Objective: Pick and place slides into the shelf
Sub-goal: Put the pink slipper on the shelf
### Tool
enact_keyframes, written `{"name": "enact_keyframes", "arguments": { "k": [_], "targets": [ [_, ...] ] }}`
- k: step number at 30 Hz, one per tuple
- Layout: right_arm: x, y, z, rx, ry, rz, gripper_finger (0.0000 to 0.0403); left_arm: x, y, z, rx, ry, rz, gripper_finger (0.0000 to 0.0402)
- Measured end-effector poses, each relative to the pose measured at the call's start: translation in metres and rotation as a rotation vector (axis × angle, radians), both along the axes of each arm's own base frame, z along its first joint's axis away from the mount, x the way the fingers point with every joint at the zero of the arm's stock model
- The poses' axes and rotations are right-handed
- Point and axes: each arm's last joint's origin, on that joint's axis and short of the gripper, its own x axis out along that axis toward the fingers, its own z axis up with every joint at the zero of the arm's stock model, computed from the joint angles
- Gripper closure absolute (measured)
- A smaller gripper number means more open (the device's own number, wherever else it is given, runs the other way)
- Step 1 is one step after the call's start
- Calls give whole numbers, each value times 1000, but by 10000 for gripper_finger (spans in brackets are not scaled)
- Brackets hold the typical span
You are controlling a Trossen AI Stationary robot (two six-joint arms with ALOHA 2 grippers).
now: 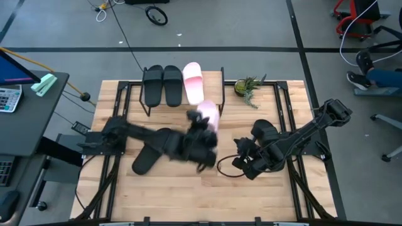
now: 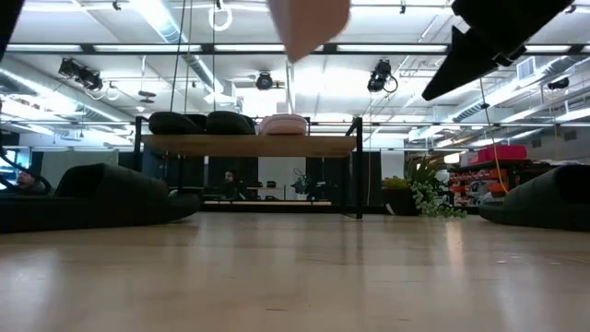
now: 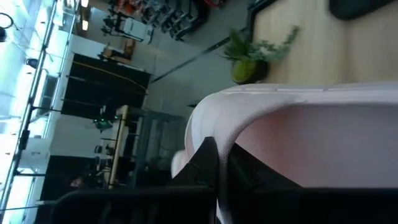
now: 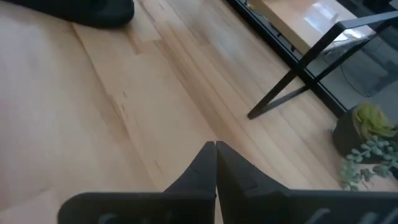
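1. Near the middle of the large wooden tabletop [image 1: 182,182], the left gripper [image 1: 204,135] pinches a pale pink slip-on slide [image 1: 209,117] by its edge; in the left wrist view the dark fingers [image 3: 208,168] meet on the slide's rim [image 3: 292,134], which fills most of that picture.
2. Beside the left arm, a matte black slide [image 1: 146,159] lies flat on the tabletop, partly covered by the arm.
3. On the right half of the table, the right gripper [image 1: 245,164] hangs low over bare wood with its fingers [image 4: 214,165] pressed together and nothing between them; another black slide [image 1: 264,132] lies just behind this arm.
4. Farther back stands the small low shelf with a light wooden top board and thin black frame [image 1: 213,85]. On the board sit two black slides side by side [image 1: 162,85], and a second pale pink slide [image 1: 193,82] next to them; the held pink slide is just in front of the shelf's empty right part.
5. At the shelf's right end stands a small green potted plant [image 1: 248,88].
6. From table height the held slide shows only as a pale blur [image 2: 309,23] cut off by the picture's edge, above and in front of the shelf [image 2: 249,145].
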Motion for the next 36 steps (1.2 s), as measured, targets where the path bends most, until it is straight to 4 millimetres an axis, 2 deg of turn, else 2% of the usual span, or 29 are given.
{"name": "enact_keyframes", "arguments": {
  "k": [4,7,11,17,22,27,36],
  "targets": [
    [-3,3,0,-6,11,14,398,27,54,4,-52,32,-38,390],
    [-4,5,0,-19,22,31,398,39,96,5,-94,26,-57,390],
    [-8,8,-1,-35,32,43,398,42,150,11,-102,8,-45,390],
    [-8,7,1,-98,6,30,398,46,213,17,-180,-152,-96,390],
    [-8,7,1,-95,4,24,398,49,257,-5,-234,-139,-77,390],
    [-10,6,0,-74,-3,6,398,54,286,-32,-244,-96,-16,390],
    [-12,10,-1,-7,-7,0,398,56,289,-42,-143,43,22,390]
  ]
}}
